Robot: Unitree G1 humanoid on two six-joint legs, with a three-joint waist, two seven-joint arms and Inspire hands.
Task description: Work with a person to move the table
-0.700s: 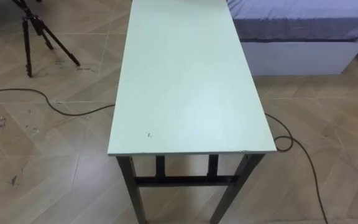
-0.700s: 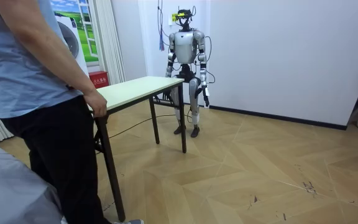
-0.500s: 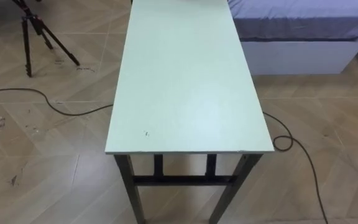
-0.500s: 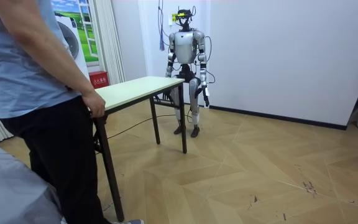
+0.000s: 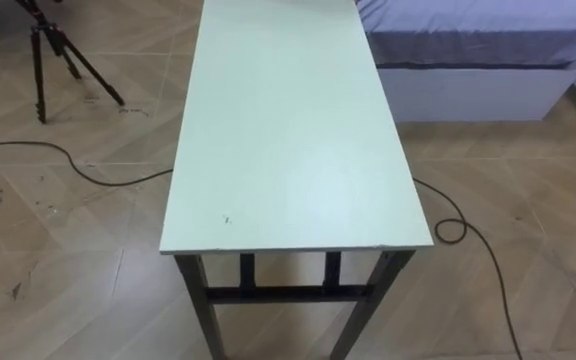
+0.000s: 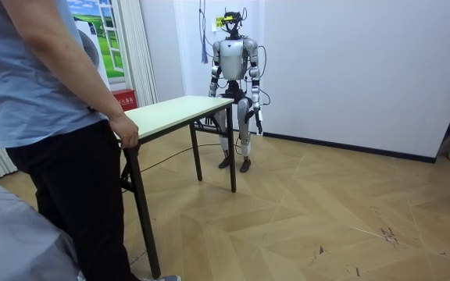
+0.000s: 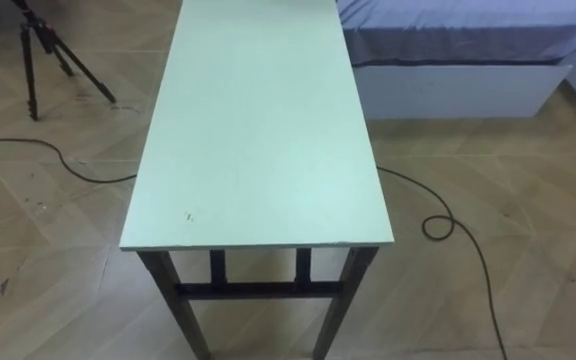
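A long table with a pale green top (image 5: pixel 293 130) and black legs stands lengthwise before me, its near short edge (image 7: pixel 258 246) low in the eye views. In the room view I stand upright just behind the table's far end (image 6: pixel 213 100), arms hanging at my sides. My left hand (image 6: pixel 259 125) hangs beside my thigh, clear of the table. My right arm drops behind the table's far corner. At the near end a person in a blue shirt rests a hand (image 6: pixel 125 133) on the table's edge.
A bed (image 5: pixel 478 45) with a white base lies at the right of the table. A black tripod (image 5: pixel 43 50) stands at the left, and a dark cable (image 5: pixel 68 160) runs across the wooden floor. A white wall rises behind me.
The person's end of the table has edged slightly toward the room view's right. The eye views have shifted a little, so the table sits further left in them.
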